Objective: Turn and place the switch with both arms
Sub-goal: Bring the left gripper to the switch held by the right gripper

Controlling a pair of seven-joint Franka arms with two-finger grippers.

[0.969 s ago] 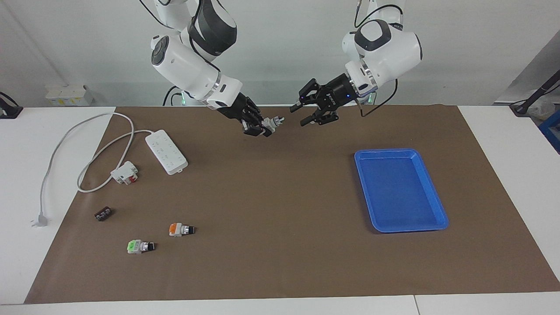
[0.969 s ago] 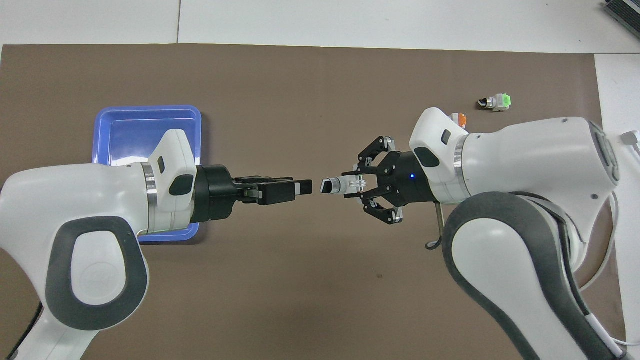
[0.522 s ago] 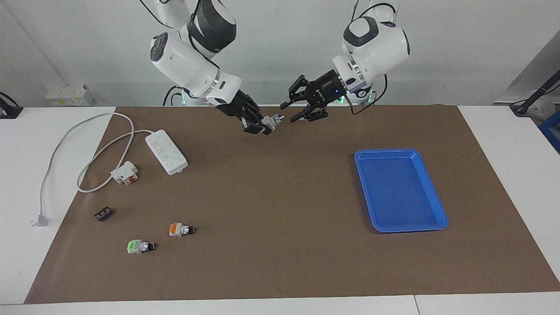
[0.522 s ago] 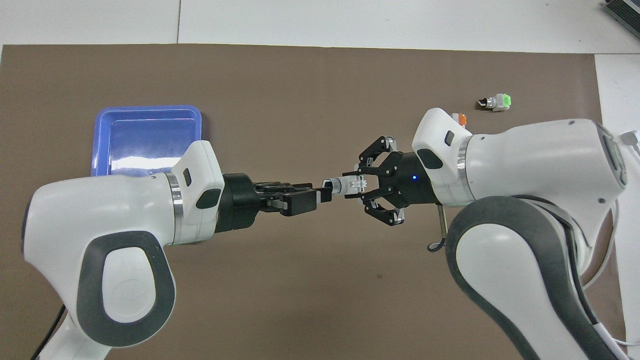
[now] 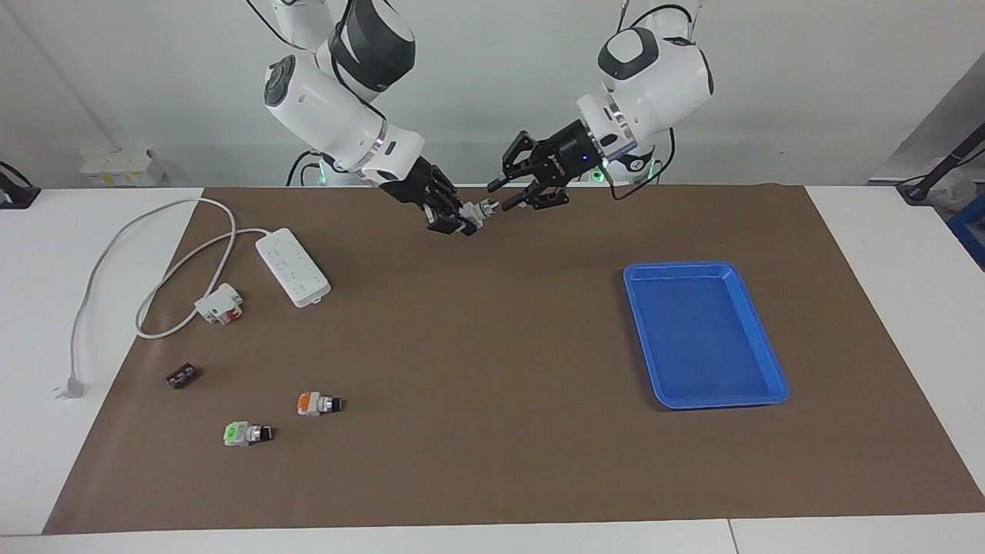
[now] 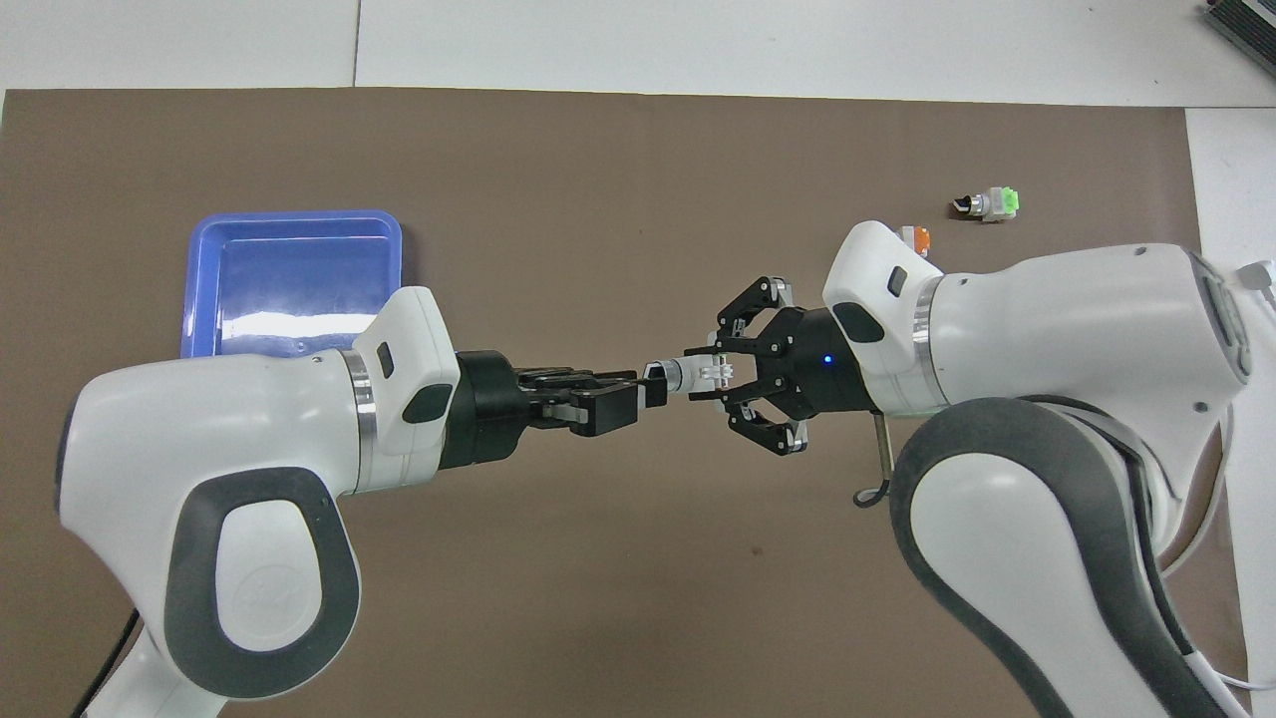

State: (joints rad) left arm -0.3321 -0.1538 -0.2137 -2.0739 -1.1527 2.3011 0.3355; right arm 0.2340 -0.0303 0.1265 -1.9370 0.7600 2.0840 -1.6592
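My right gripper (image 5: 465, 223) is shut on the switch's (image 5: 482, 211) whitish body and holds it up over the mat, at the robots' end near the middle. The black knob points at my left gripper. In the overhead view the switch (image 6: 683, 369) sticks out of my right gripper (image 6: 720, 371) with its knob at the tip of my left gripper (image 6: 643, 391). My left gripper (image 5: 500, 195) is open, with one finger above the knob and one below. I cannot tell whether they touch it.
A blue tray (image 5: 769, 385) lies toward the left arm's end. Toward the right arm's end lie a power strip (image 5: 292, 267) with its cable, a white and red part (image 5: 219, 302), a small dark part (image 5: 181, 376), an orange-block switch (image 5: 317, 403) and a bright-green-block switch (image 5: 246, 433).
My left gripper has moved in toward my right gripper until its open fingers reach the switch's knob. My right gripper has held the switch almost still.
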